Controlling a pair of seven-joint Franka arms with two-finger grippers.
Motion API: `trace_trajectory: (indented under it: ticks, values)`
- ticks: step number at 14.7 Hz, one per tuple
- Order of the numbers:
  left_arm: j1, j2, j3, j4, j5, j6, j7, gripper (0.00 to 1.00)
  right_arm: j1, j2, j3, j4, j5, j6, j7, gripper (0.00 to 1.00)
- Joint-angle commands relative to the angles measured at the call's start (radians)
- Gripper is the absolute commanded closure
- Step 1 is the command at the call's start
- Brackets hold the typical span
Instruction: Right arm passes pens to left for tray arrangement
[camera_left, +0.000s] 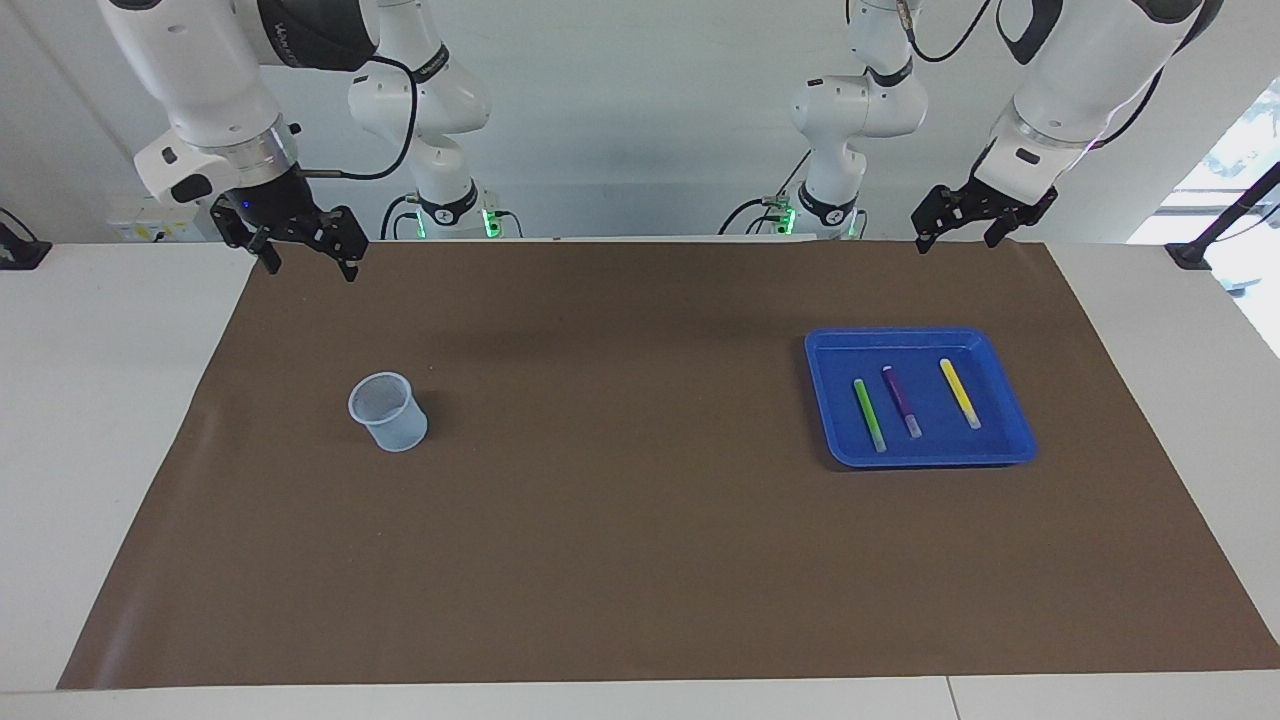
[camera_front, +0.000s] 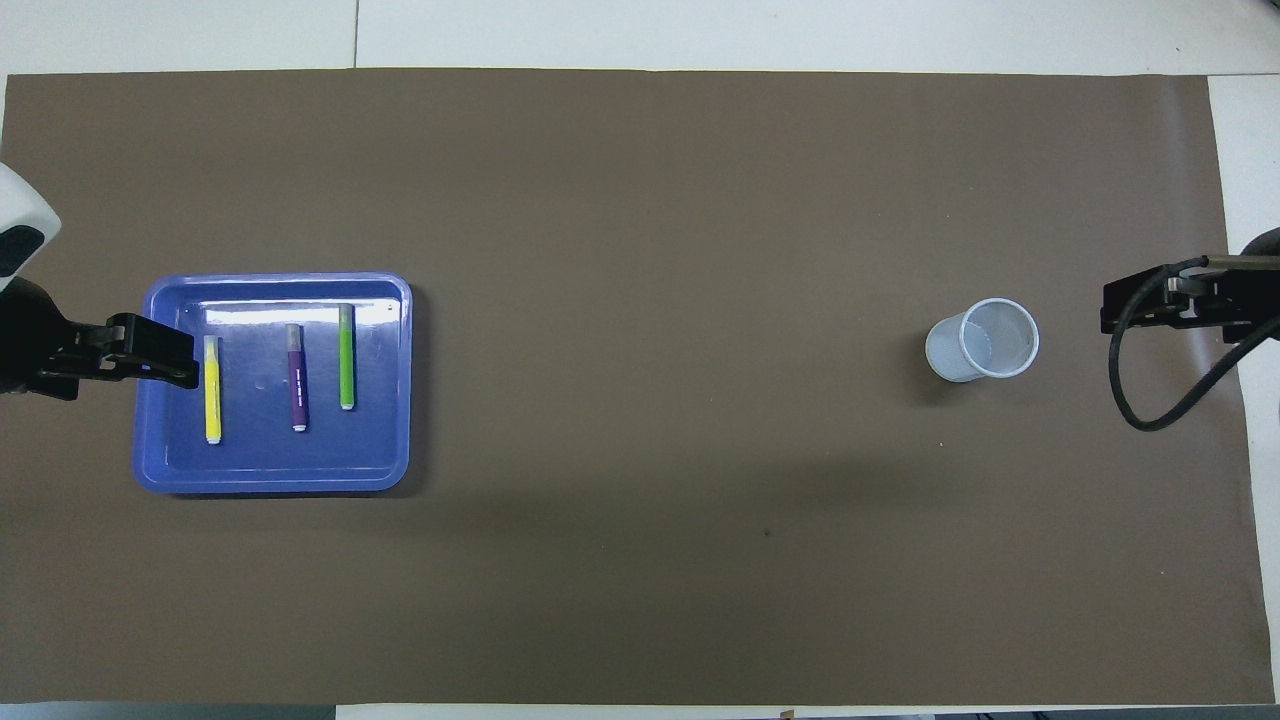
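The bright blue tray (camera_left: 915, 352) lies on the brown mat toward the left arm's end of the table and also shows in the overhead view (camera_front: 380, 435). In it lie the green pen (camera_left: 869, 414) (camera_front: 347, 357), the purple pen (camera_left: 901, 400) (camera_front: 297, 378) and the yellow pen (camera_left: 960, 393) (camera_front: 212, 390), side by side and apart from each other. My left gripper (camera_left: 957, 238) (camera_front: 185, 362) hangs open and empty in the air above the mat's edge by its base. My right gripper (camera_left: 308, 262) (camera_front: 1108, 310) hangs open and empty above the mat's edge by its own base.
A small pale-blue translucent cup (camera_left: 388, 410) (camera_front: 985, 340) stands upright on the mat toward the right arm's end, and nothing shows inside it. The brown mat (camera_left: 620, 500) covers most of the white table.
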Motion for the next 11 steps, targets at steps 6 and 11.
trace_trajectory:
  ticks: [6, 11]
  values:
    - [0.01, 0.002, -0.044, 0.027, -0.008, -0.014, -0.007, 0.0, -0.011, -0.004, 0.005, -0.004, 0.022, -0.011, 0.002, 0.0]
    - [0.01, 0.002, -0.04, 0.027, -0.008, -0.016, -0.005, 0.0, -0.011, -0.004, 0.005, -0.004, 0.022, -0.011, 0.002, 0.0]
